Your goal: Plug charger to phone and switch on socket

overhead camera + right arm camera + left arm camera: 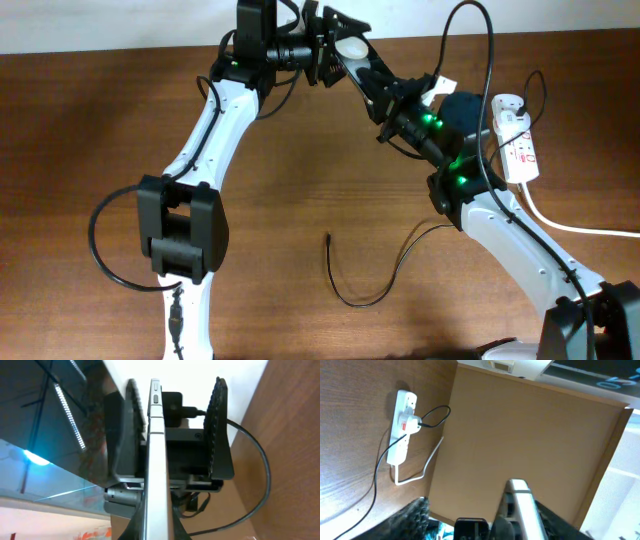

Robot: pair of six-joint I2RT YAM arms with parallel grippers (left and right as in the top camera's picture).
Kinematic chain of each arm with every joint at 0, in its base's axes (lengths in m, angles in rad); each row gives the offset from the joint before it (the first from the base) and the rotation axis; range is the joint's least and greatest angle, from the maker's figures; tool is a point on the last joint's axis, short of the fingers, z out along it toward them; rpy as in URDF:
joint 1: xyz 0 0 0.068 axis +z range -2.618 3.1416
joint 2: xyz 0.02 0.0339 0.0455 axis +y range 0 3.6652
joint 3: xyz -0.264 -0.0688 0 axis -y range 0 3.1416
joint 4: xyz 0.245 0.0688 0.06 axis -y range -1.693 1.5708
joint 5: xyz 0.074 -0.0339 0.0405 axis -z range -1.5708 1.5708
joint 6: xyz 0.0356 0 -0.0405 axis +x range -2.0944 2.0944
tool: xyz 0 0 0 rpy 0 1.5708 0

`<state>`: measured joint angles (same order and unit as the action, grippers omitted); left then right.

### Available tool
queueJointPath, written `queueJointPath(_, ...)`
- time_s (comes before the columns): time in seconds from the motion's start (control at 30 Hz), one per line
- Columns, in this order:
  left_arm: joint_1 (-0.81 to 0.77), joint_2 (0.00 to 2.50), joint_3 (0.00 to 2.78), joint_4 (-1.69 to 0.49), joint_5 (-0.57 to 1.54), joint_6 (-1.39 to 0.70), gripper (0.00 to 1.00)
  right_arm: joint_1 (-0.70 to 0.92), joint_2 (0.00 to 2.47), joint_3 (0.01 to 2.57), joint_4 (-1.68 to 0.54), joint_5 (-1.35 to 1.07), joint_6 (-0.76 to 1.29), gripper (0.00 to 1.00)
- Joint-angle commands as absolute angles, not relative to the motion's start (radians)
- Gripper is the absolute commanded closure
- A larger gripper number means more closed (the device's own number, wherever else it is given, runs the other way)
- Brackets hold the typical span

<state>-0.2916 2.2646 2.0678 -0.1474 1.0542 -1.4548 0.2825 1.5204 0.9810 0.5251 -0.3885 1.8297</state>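
Note:
The phone (352, 47) is held up in the air at the back of the table, where the two grippers meet. My right gripper (385, 92) is shut on its thin silver edge (156, 460). My left gripper (327, 50) is open, its two black fingers wide apart on either side of the phone (520, 505). The white socket (520, 145) lies at the far right with the white adapter (510, 118) plugged in. The charger cable (365, 300) loops across the table. Its plug tip (328, 238) lies loose on the wood, far from the phone.
The socket's thick white cord (580, 228) runs off to the right. A brown board (520, 435) stands at the right side of the table. The socket (400, 425) and the thin cable (375, 485) also show in the left wrist view.

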Motion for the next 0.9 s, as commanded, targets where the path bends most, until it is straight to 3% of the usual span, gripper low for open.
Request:
queueJointPath(0.0,-0.296,2.23,2.082,-0.142,1.05,-1.451,0.45,0.295,1.512,1.001,0.535,-0.392,1.822,0.96)
queueJointPath(0.17,-0.294,2.23,2.082,-0.142,1.042,-1.451,0.64,0.295,1.512,1.0,0.535,-0.395,1.822,0.96)
queueJointPath(0.2,-0.294,2.23,2.082,-0.142,1.042,-1.451,0.64,0.295,1.512,1.0,0.535,-0.396,1.822,0.96)
queueJointPath(0.27,-0.294,2.23,2.082,-0.142,1.042,-1.451,0.46,0.295,1.512,1.0,0.535,-0.395,1.822,0.96)
queueJointPath(0.33,-0.293,2.23,2.082,-0.142,1.042,-1.451,0.01,0.295,1.512,1.0,0.535,-0.395,1.822,0.96)
queueJointPath(0.57,-0.27,2.23,2.082,-0.142,1.031,-1.45,0.0,0.295,1.512,1.0,0.535,-0.418,1.822,0.96)
queueJointPath(0.6,-0.263,2.23,2.082,-0.142,1.03,-1.45,0.02,0.295,1.512,1.0,0.535,-0.426,1.822,0.96)
queueJointPath(0.63,-0.254,2.23,2.082,-0.142,1.03,-1.45,0.08,0.295,1.512,1.0,0.535,-0.436,1.822,0.96)
queueJointPath(0.67,-0.25,2.23,2.082,-0.142,1.031,-1.45,0.2,0.295,1.512,1.0,0.535,-0.436,1.822,0.96)
queueJointPath(0.83,-0.25,2.23,2.082,-0.142,1.016,-1.45,0.44,0.295,1.512,1.0,0.535,-0.437,1.822,0.96)
queueJointPath(0.87,-0.25,2.23,2.082,-0.142,1.016,-1.45,0.53,0.295,1.512,1.0,0.535,-0.437,1.822,0.96)
